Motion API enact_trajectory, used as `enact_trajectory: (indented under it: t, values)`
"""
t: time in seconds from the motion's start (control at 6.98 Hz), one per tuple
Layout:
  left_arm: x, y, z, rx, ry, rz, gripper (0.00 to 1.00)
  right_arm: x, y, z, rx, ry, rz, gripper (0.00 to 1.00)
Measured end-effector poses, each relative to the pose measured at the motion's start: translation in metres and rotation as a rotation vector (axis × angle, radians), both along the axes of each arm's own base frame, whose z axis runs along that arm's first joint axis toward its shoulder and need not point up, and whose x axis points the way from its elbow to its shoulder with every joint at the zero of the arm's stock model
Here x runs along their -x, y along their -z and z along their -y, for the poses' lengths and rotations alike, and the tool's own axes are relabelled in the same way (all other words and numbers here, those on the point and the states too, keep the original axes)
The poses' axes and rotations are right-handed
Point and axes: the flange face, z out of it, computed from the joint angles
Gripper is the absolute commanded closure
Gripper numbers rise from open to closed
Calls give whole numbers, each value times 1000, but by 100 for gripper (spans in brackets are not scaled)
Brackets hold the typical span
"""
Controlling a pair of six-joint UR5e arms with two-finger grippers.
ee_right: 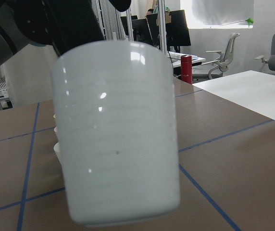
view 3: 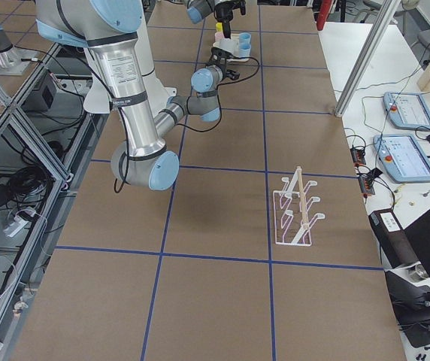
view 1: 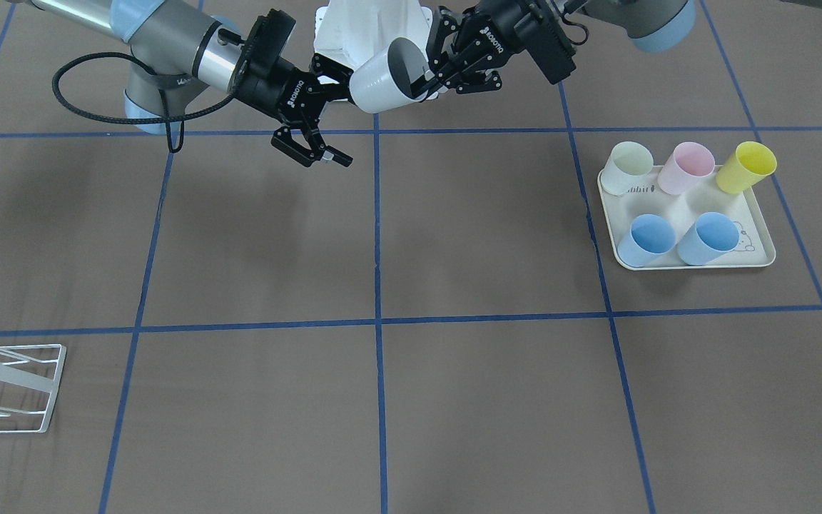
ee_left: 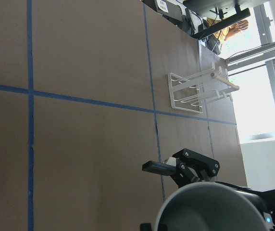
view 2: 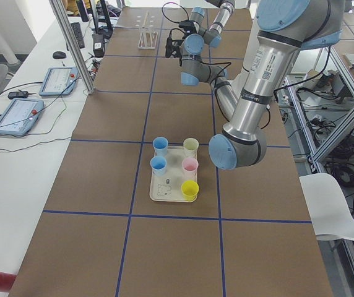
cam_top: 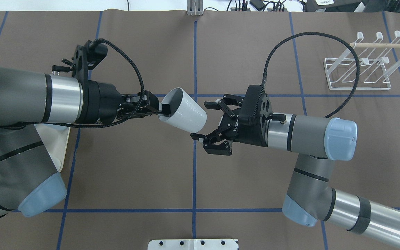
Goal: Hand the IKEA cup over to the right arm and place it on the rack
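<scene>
1. The white, smooth, tapered cup (cam_top: 183, 113) is in the air over the middle of the brown paper-covered bench (cam_top: 134, 166), between the two arms and well apart from the surface.
2. The left end effector (cam_top: 163, 108) pinches the cup at its rim, with one finger inside the mouth and one outside on the wall.
3. The cup lies almost on its side. Its long axis runs from left to right along the line between the arms: the open mouth faces the left arm and the closed, narrower base points to the right arm.
4. The right end effector (cam_top: 200, 120) has its fingers spread wide and grips nothing. The base of the cup is just at the opening between them. Whether a fingertip already touches the wall, I cannot tell.
5. I judge that the coming move depends on this relation: the right end effector must go a little further left along the cup's axis, so that its fingers close around the wall.
6. The wall looks glossy, with faint rings, so it may slip in a weak grip.
7. The white thin-wire rack (cam_top: 359, 89), with slanted prongs and a pale wooden rod, stands at the far right, nearer to the right arm.
</scene>
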Motion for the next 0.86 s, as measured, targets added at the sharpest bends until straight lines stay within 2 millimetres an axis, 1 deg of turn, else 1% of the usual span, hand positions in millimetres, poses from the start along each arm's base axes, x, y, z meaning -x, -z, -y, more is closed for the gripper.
enact_trajectory:
  t: [0.29, 0.57, 0.86]
  values:
    - [-4, 0, 3, 1, 0, 4, 100, 0, 2, -2, -3, 4, 3, 1]
    - [-13, -1, 8, 8, -2, 14, 100, 0, 4, -4, -7, 8, 7, 1]
    - [-22, -4, 8, 13, -12, 23, 100, -2, 7, -6, -10, 9, 14, 1]
